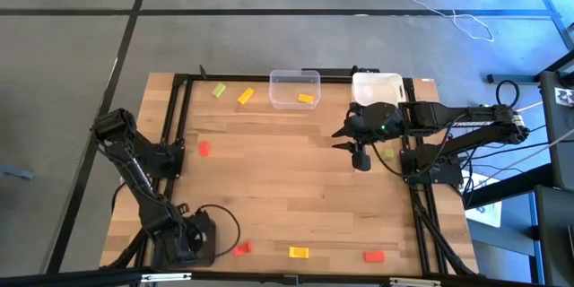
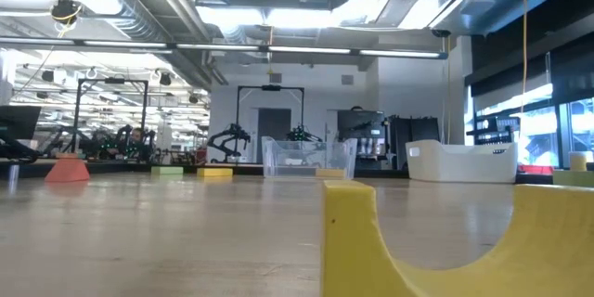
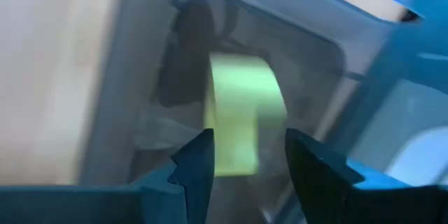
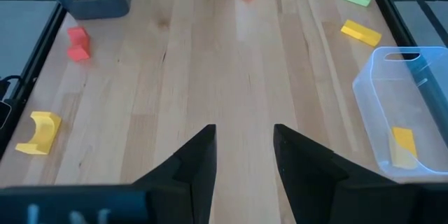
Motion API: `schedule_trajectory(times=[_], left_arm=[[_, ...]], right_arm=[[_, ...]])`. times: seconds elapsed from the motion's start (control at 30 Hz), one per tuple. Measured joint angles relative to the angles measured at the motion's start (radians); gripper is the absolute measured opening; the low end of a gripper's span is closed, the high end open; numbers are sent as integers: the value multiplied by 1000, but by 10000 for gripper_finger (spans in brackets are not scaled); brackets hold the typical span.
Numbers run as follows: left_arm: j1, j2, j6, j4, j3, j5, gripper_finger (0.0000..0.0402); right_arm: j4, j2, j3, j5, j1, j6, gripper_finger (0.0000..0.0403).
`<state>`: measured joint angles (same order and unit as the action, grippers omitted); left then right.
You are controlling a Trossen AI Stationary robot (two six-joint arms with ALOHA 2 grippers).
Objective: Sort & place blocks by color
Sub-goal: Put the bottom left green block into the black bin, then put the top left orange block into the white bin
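Note:
My left gripper (image 3: 245, 143) hangs at the table's near left corner (image 1: 184, 238), pointing down into a dark grey bin (image 3: 140, 77). Its fingers are open, and a light green block (image 3: 241, 105) shows between and beyond their tips, inside the bin. My right gripper (image 4: 241, 136) waits open and holds nothing, above the table's right half (image 1: 339, 139). Loose blocks lie on the wood: green (image 1: 218, 91), yellow (image 1: 245, 96), red (image 1: 204, 149), red (image 1: 241, 248), yellow (image 1: 299, 252), red (image 1: 374, 256). One yellow block (image 1: 306, 99) lies in the clear bin (image 1: 294, 77). My left gripper has just let go of the light green block and is drawing away from it. A gap shows beside the other finger. I cannot tell whether the block rests on the bin's floor.
A white bin (image 1: 377, 85) stands at the far right beside the clear bin. A green block (image 1: 387, 153) lies under the right arm. In the low view a yellow arch block (image 2: 445, 241) stands close in front. Black rails (image 1: 170, 126) frame the table.

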<state>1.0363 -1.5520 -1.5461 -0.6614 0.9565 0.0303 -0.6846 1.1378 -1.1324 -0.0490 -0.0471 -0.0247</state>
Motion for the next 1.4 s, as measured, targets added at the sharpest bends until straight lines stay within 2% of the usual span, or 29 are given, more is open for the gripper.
schedule_trajectory(times=[0.33,0.6,0.77,0.87,1.1,1.2,1.27,1.4], left_arm=[[-28,25,-50,-35,119,-22,163],[-146,101,-52,-313,242,93,163],[-270,138,-131,-510,285,118,163],[-360,167,-153,-572,291,111,163],[-607,216,-295,-711,291,46,163],[-709,214,-307,-825,291,-10,163],[-770,214,-305,-891,291,-11,163],[-872,215,-289,-857,272,8,163]], right_arm=[[1,0,0,-1,0,-51,143],[8,0,0,-2,0,-177,143],[8,0,0,-2,0,-182,143],[8,0,0,-2,0,-211,143],[7,0,0,-3,1,-297,143],[7,0,0,-3,1,-297,143],[7,0,0,-3,1,-294,143],[7,0,0,-3,1,-288,143]])
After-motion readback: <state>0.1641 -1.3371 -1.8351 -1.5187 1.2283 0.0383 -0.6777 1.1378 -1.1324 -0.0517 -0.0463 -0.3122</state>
